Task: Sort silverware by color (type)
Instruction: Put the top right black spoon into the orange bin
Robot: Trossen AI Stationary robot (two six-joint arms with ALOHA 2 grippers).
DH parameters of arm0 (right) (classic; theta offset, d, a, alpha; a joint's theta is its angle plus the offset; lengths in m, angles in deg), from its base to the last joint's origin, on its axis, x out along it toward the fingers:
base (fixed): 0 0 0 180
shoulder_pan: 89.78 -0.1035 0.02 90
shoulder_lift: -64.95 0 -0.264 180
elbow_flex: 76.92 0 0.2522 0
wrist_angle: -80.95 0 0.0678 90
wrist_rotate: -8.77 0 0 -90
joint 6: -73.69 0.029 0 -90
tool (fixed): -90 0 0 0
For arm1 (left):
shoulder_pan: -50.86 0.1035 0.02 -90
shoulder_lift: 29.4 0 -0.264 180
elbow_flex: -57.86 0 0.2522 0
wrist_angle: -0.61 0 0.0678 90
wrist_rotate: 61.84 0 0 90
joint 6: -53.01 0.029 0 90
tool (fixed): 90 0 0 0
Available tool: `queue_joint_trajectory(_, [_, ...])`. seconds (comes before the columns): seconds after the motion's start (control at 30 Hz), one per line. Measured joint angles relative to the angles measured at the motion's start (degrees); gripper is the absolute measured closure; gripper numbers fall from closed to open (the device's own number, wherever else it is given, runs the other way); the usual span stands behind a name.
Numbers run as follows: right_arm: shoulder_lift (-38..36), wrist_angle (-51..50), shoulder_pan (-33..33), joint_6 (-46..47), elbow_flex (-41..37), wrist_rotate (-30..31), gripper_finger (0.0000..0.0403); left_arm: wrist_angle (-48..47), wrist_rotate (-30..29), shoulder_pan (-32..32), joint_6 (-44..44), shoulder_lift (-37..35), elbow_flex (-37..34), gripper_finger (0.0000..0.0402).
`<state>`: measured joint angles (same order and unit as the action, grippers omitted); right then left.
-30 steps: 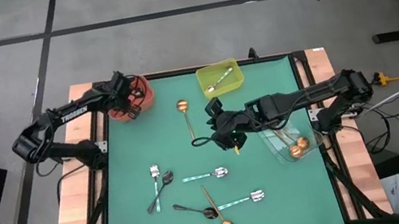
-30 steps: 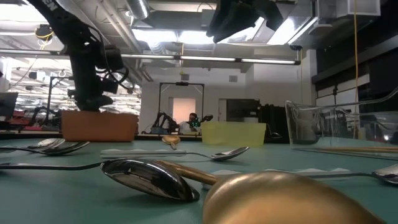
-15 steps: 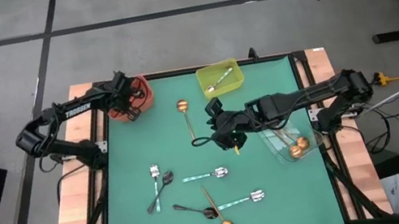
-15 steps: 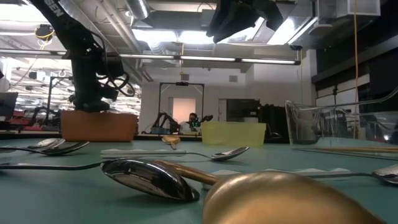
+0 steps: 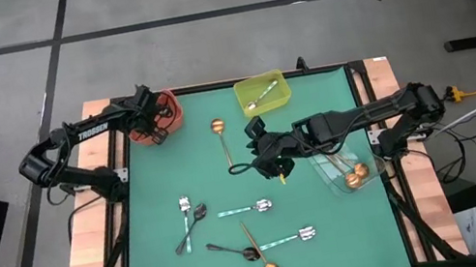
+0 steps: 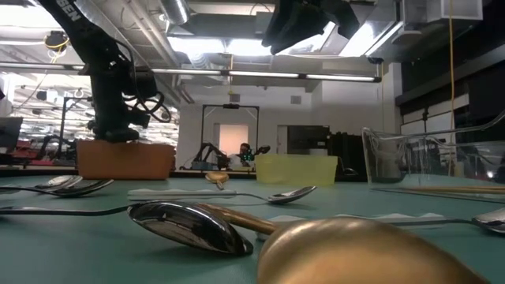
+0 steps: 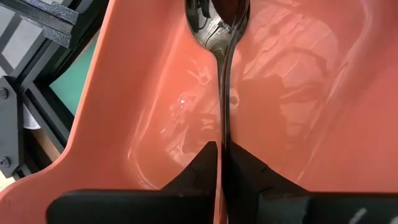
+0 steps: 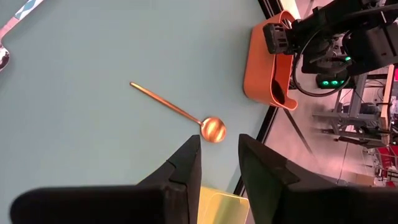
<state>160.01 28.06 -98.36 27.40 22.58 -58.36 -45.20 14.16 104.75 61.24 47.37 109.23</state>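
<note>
My left gripper (image 5: 153, 119) reaches down into the red bin (image 5: 167, 110) at the table's far left and is shut on a dark spoon (image 7: 221, 74). The spoon's shiny bowl (image 7: 217, 25) lies deep in the bin. My right gripper (image 5: 261, 154) hovers above the table's middle, open and with nothing between its fingers (image 8: 219, 146). A gold spoon (image 8: 186, 115) lies flat on the green mat ahead of it. Several more silver, black and gold spoons (image 5: 246, 235) lie toward the near edge. My left gripper pinches the dark spoon's handle (image 7: 222, 140) between its two fingers. The fingers come steeply from above and lie along the handle. The spoon runs on past the fingertips, bowl end first, into the red bin. Whether the bowl touches the bin's wall cannot be told.
A yellow-green bin (image 5: 262, 93) at the far edge holds a silver spoon. A clear bin (image 5: 353, 170) at the right edge holds gold spoons. Bare mat lies between the red bin and the spoons on the near half.
My left gripper has tipped slightly and settled a little lower over the red bin, with the spoon still between its fingers.
</note>
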Motion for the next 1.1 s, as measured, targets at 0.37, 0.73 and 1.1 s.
queue_joint_trajectory(0.37, [0.0,0.0,0.0,0.0,0.0,0.0,0.0304,0.0,0.0,0.0,-0.1,0.0,0.0,0.0352])
queue_joint_trajectory(0.73, [0.0,0.0,0.0,0.0,0.0,0.0,0.0303,0.0,-0.1,0.0,-0.1,0.0,0.0,0.0309])
queue_joint_trajectory(1.1, [0.0,0.0,0.0,0.0,0.0,0.0,0.0303,0.0,-0.1,0.0,-0.1,0.0,0.0,0.0292])
